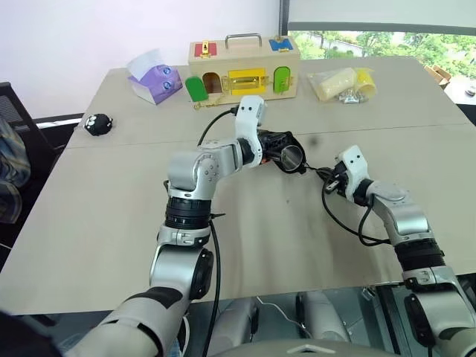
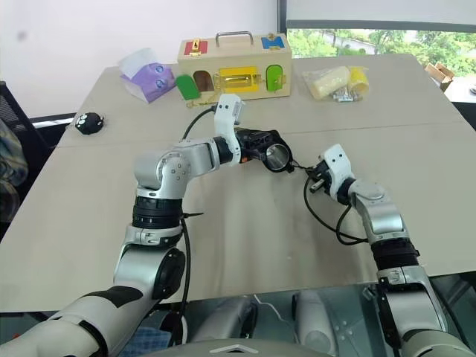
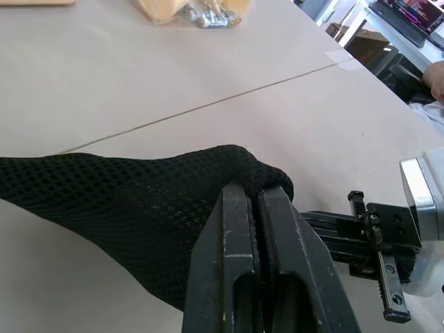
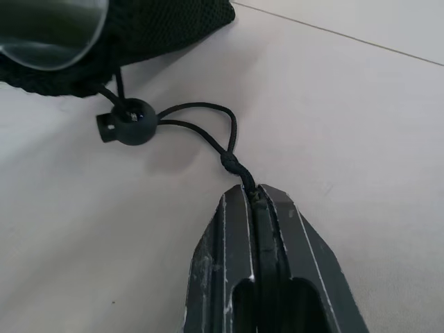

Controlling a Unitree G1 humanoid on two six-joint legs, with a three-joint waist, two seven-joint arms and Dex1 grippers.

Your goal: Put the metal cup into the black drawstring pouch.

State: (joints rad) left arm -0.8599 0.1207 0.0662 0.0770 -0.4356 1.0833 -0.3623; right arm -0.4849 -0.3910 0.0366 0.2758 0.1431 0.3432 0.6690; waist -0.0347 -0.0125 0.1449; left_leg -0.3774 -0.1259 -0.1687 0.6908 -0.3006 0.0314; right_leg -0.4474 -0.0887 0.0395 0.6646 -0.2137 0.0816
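Right wrist view: right gripper [image 4: 255, 198] clamped on cord [image 4: 208, 121]; left wrist view: left gripper [image 3: 258, 201] pinching pouch [image 3: 132, 201]; hard pull could yank cup [image 1: 291, 156] out.

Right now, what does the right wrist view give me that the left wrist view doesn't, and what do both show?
Right wrist only: the right gripper shut on the knotted drawstring cord, the cord lock, and the metal cup rim at the pouch mouth.
Left wrist only: the left gripper pinching the pouch fabric, and the bagged items across the table.
Both: the black drawstring pouch and the table.
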